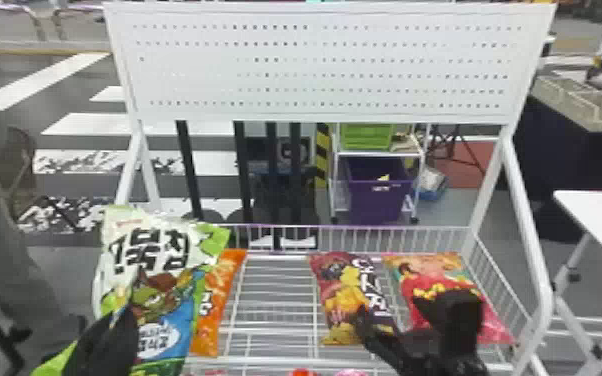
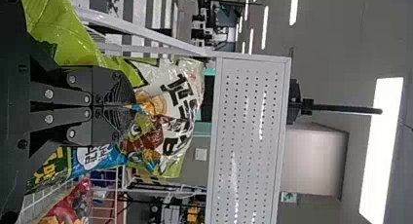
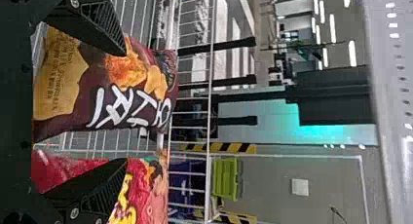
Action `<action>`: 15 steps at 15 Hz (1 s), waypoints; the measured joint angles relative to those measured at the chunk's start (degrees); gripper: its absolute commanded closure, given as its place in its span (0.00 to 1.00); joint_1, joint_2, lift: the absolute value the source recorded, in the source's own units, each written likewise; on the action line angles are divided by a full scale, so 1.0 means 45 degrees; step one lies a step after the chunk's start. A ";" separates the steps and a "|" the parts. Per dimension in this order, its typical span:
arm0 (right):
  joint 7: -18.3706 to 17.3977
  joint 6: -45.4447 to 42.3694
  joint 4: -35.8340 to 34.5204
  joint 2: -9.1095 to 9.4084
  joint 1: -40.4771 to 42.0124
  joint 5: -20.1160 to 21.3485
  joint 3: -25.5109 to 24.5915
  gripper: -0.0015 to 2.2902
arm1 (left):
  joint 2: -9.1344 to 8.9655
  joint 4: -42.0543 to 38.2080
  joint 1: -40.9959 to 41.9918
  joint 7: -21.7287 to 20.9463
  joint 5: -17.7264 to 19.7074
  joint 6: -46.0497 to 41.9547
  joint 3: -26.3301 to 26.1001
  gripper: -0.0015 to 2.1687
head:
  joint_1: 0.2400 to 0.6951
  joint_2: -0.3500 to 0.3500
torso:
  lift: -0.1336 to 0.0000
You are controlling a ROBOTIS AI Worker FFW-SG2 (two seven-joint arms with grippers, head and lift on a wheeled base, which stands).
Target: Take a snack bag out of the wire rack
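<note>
Faced, well beyond both grippers, a striped floor (image 1: 80,125). Nearer, had a white pegboard panel (image 1: 315,65) ahead of them and, lower, the wire rack (image 1: 365,226). At the left gripper (image 2: 131,107), held a green-and-white snack bag (image 1: 160,295) by the rack's left end, partly covering an orange snack bag (image 1: 217,305). Pointed its top up and ahead of the left gripper, with the long axis near upright, roughly along the fingers. Near the right gripper (image 3: 124,107), had a maroon snack bag (image 1: 345,295) and, farther right, a red snack bag (image 1: 415,280). Pinched film between the left fingers; spread the right ones wide, holding nothing. Probably was mid-removal, with the grasp made; seemingly needed next a steady lift, clearing the wire without snagging the lower end.
</note>
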 measured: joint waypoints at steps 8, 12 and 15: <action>0.0203 0.1853 0.3549 0.0419 -0.3521 -0.0437 0.1001 0.96 | 0.0040 0.0172 -0.0298 -0.0030 0.0121 0.0300 0.0076 0.98 | 0.57 0.50 | 1.00; 0.0095 0.2606 0.3469 0.0522 -0.3640 -0.0610 0.1081 0.98 | 0.0041 0.0234 -0.0411 -0.0040 0.0158 0.0349 0.0077 0.98 | 0.57 0.50 | 1.00; 0.0027 0.2724 0.3360 0.0506 -0.3586 -0.0731 0.1083 0.98 | 0.0042 0.0346 -0.0479 -0.0016 0.0164 0.0364 0.0069 0.98 | 0.57 0.50 | 1.00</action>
